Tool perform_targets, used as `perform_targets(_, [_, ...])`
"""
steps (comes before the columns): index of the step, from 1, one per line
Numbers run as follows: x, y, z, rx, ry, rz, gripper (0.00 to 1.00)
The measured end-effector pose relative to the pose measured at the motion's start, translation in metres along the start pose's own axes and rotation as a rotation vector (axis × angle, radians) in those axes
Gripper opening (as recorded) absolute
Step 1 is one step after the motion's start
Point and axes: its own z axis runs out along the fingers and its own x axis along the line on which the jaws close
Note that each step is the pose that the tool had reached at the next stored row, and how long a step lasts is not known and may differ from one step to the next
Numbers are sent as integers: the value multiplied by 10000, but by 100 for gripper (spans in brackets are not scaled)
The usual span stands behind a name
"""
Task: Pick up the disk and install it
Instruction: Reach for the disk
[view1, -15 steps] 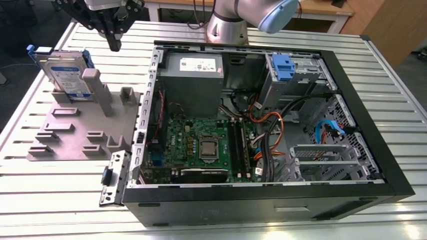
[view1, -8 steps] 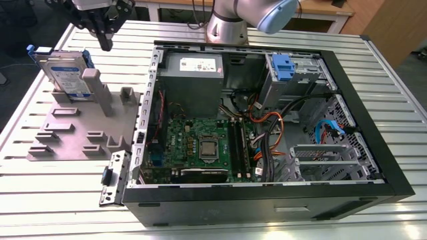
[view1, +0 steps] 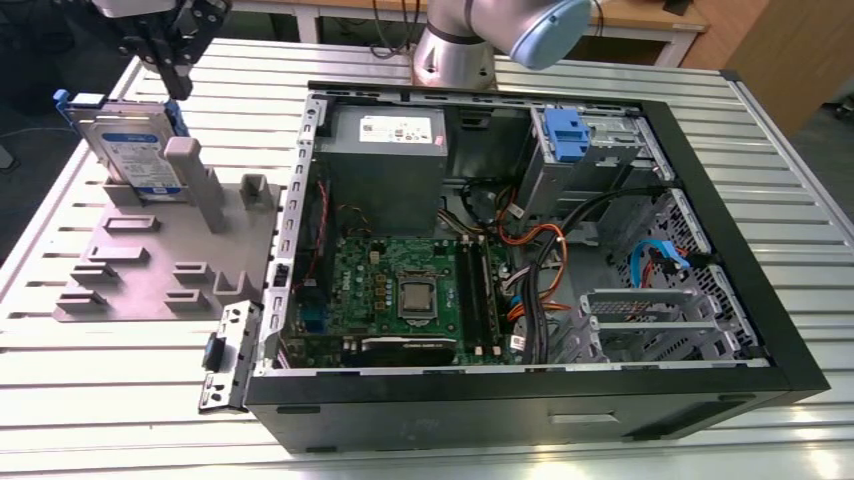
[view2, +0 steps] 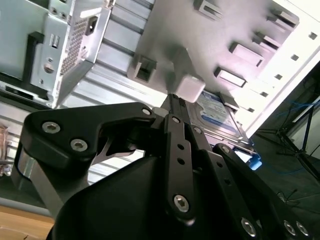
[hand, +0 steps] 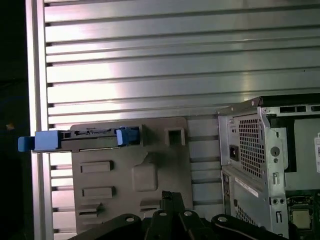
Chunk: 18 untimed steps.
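The disk (view1: 131, 150) stood on edge in a slot of the grey stand (view1: 140, 275), probably so its top could be gripped. Above the stand hung the gripper (view1: 176, 85), clenched and empty.

The robot has 1 arm (view1: 461, 45). Its thick grey base stands upright at the back of the exterior view. A joint with a round blue cap (view1: 554, 28) sits just beside the top of the base. The wrist (view1: 134, 8) is up high at the exterior view's left. The black end effector (view1: 174, 85) hangs under the wrist and points straight down. In both wrist views the end effector (hand: 172, 196) (view2: 172, 99) shows black links joined with silver screws. Its 2 fingers (hand: 166, 207) lie side by side, and their tips meet in the middle.
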Motion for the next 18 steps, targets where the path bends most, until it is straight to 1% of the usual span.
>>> perform_targets(4, [154, 4, 20, 1, 5, 1, 11])
perform_targets(8, [255, 7, 43, 5, 55, 2, 11])
perform_targets(11, [346, 32, 69, 8, 102, 4, 11])
perform_targets(13, [411, 53, 92, 10, 121, 6, 11])
perform_targets(15, [486, 72, 115, 10, 127, 4, 11])
perform_targets(18, [622, 89, 144, 10, 127, 6, 11])
